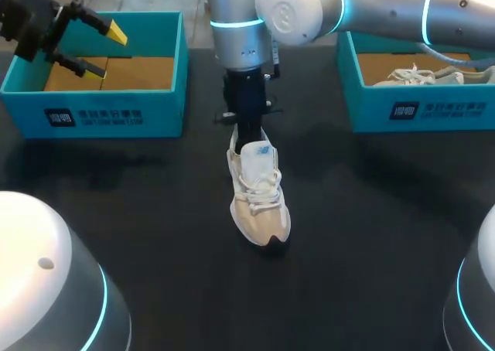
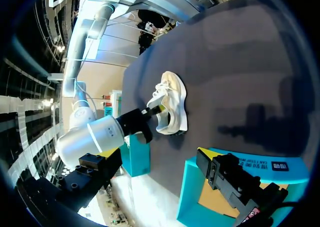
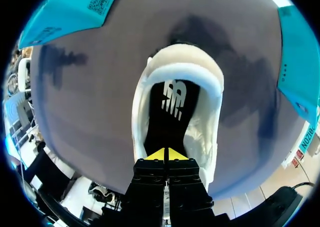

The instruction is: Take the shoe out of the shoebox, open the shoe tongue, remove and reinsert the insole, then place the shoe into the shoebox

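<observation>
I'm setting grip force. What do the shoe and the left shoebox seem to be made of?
Shoe: seemingly soft cream fabric, perhaps mesh with suede-like panels; matte, no shine, slightly rumpled. Left shoebox: likely cardboard; smooth teal printed outside, raw brown floor inside, thin straight walls.

Shoe heel under right gripper

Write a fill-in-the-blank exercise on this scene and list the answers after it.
1. The white shoe stands on the black ____, outside both boxes.
2. The left end effector hovers over the left shoebox with its fingers ____.
3. The right end effector sits at the shoe's heel, its yellow tips pressed ____.
4. The insole seen inside the shoe is ____ in colour.
Answers: table; open; together; black.
</observation>
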`<move>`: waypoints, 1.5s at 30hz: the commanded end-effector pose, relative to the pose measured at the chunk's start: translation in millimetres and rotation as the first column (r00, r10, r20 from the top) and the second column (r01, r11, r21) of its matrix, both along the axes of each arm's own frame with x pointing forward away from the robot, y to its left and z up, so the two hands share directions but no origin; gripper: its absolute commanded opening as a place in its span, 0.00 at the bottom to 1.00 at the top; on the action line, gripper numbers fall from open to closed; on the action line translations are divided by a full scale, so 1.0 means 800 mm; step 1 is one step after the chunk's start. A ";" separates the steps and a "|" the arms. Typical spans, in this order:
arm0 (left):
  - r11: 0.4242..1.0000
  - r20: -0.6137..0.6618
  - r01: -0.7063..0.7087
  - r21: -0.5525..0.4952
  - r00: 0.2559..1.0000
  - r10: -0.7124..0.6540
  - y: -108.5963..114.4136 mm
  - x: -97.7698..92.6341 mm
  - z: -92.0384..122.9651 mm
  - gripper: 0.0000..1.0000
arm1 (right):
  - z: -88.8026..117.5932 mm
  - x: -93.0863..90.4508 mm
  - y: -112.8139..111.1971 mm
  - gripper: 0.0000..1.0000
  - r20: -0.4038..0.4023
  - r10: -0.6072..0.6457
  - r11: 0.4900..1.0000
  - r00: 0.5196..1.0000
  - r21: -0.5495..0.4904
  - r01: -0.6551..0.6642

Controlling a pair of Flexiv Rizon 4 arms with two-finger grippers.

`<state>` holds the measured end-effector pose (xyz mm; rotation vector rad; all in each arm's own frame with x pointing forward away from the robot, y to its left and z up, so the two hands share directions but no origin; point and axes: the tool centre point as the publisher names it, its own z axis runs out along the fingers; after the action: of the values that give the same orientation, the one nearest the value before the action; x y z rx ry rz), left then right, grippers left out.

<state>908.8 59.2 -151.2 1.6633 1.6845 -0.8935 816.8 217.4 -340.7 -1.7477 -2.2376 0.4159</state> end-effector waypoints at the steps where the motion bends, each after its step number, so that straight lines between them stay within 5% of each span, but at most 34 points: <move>1: 1.000 0.002 -0.001 0.003 1.000 0.001 0.000 -0.002 0.001 1.00 | -0.002 -0.006 -0.004 0.04 0.001 -0.014 1.000 1.000 -0.001 0.014; 3: 1.000 0.002 -0.001 0.003 1.000 0.001 0.000 -0.002 0.001 1.00 | -0.002 -0.009 -0.007 0.14 0.008 -0.028 1.000 1.000 0.011 0.028; 6: 1.000 0.002 -0.001 0.003 1.000 0.001 0.000 -0.002 0.001 1.00 | -0.003 -0.010 -0.010 0.48 0.011 -0.039 0.999 0.999 0.021 0.039; 7: 1.000 0.002 -0.001 0.003 1.000 0.001 0.000 -0.002 0.001 1.00 | -0.004 -0.010 -0.010 1.00 0.012 -0.041 0.999 0.999 0.025 0.041; 23: 1.000 0.002 -0.001 0.003 1.000 0.001 0.000 -0.002 0.001 1.00 | -0.011 -0.007 -0.008 1.00 0.019 -0.020 1.000 1.000 0.016 0.020; 45: 1.000 0.002 -0.001 0.003 1.000 0.001 0.000 -0.002 0.001 1.00 | 0.040 -0.024 -0.018 1.00 0.111 -0.055 0.997 0.992 -0.055 0.062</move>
<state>908.8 59.2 -151.1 1.6634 1.6846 -0.8933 804.5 207.4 -318.9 -1.8905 -2.2494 0.4065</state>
